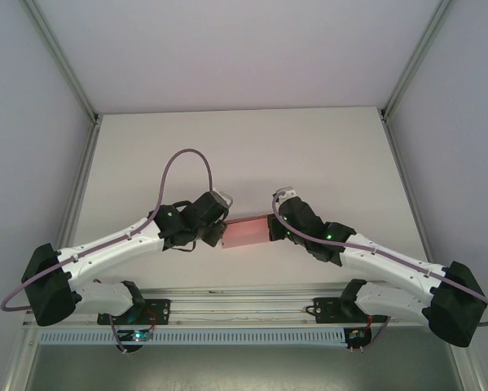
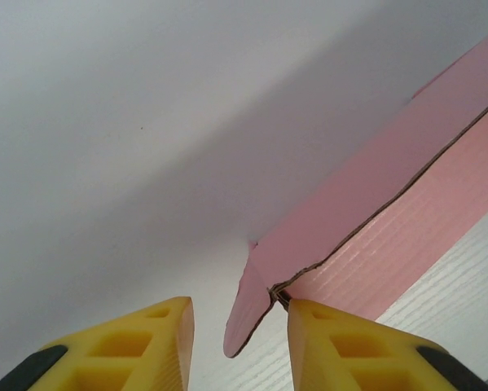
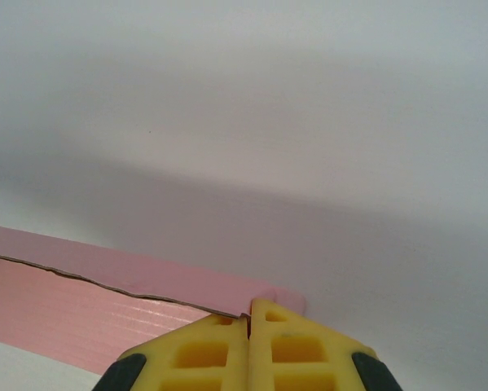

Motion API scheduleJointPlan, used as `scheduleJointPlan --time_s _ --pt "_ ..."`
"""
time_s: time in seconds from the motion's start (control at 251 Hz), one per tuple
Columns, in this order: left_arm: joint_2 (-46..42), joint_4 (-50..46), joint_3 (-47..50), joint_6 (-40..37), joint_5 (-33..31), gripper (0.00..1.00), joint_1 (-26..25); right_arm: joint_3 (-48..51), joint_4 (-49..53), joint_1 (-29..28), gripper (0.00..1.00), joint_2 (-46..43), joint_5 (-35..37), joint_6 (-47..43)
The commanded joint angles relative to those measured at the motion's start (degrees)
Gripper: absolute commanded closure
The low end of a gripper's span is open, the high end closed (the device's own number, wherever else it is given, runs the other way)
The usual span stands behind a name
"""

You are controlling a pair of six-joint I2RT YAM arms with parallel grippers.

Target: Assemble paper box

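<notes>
The paper box [image 1: 245, 232] is a small flat pink card box held well above the white table [image 1: 244, 155], between the two grippers. My right gripper [image 3: 249, 305] is shut on the box's right end; the box [image 3: 81, 305] runs off to the left of its yellow fingers. My left gripper [image 2: 239, 314] stands open at the box's left end. A rounded pink flap [image 2: 245, 322] hangs loose between its fingers, and the right finger [image 2: 325, 334] touches the box's corner. From above, the left gripper [image 1: 217, 232] and right gripper [image 1: 274, 228] face each other across the box.
Metal frame posts [image 1: 81, 187] [image 1: 406, 187] run along both sides of the table. A slotted rail [image 1: 244, 334] and both arm bases lie along the near edge. A purple cable [image 1: 186, 163] loops above the left wrist.
</notes>
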State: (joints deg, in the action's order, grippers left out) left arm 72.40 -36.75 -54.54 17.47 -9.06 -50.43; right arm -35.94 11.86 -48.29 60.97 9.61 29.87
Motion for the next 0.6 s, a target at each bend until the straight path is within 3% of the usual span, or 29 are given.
scheduleJointPlan --time_s 0.0,0.108,0.267,0.331,0.511,0.595 --pt "0.8 0.4 -0.9 1.7 -0.9 0.69 0.8 -1.1 2.3 -0.8 1.00 0.6 -0.7 0.2" --pt "2.0 0.4 -1.3 2.9 -1.5 0.78 1.0 -1.0 2.1 -0.8 1.00 0.6 -0.8 0.0" --pt "1.8 2.2 -1.2 3.9 0.7 0.82 1.1 -0.8 1.9 -1.2 1.00 1.4 -0.9 -0.1" --pt "1.7 3.0 -0.9 4.8 0.6 1.00 1.1 -0.7 1.8 -1.5 1.00 1.7 -0.5 -0.2" --pt "2.3 -0.6 -3.1 9.0 -0.4 1.00 1.1 -0.5 1.9 -4.9 1.00 2.0 3.5 -1.2" --pt "2.2 -1.0 -3.3 11.3 3.6 1.00 2.1 -0.2 2.2 -6.7 1.00 2.2 6.3 -1.3"
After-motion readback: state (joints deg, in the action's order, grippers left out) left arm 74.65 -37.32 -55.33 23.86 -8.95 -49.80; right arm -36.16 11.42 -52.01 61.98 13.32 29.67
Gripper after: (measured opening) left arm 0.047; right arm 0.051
